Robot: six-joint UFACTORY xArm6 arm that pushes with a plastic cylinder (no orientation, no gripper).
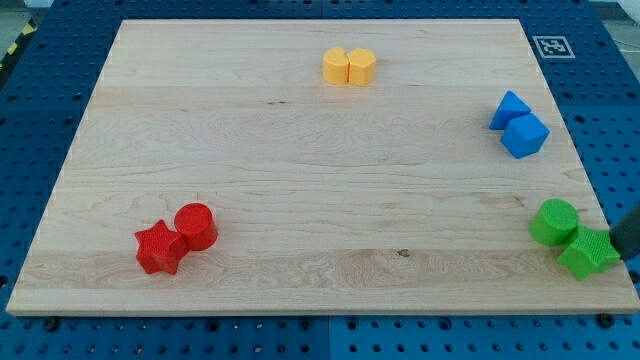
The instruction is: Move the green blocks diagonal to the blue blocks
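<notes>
Two green blocks sit at the view's lower right: a green cylinder (553,221) and a green star (588,253) touching it. Two blue blocks sit above them near the right edge: a blue triangle (509,108) and a blue cube (525,135), touching. My rod enters at the view's right edge and my tip (622,254) is just right of the green star, touching or nearly touching it.
A red star (159,248) and a red cylinder (196,226) sit at the lower left. Two yellow blocks (349,67) sit at the top centre. The wooden board (300,170) ends close beside the green blocks; a marker tag (550,45) is at top right.
</notes>
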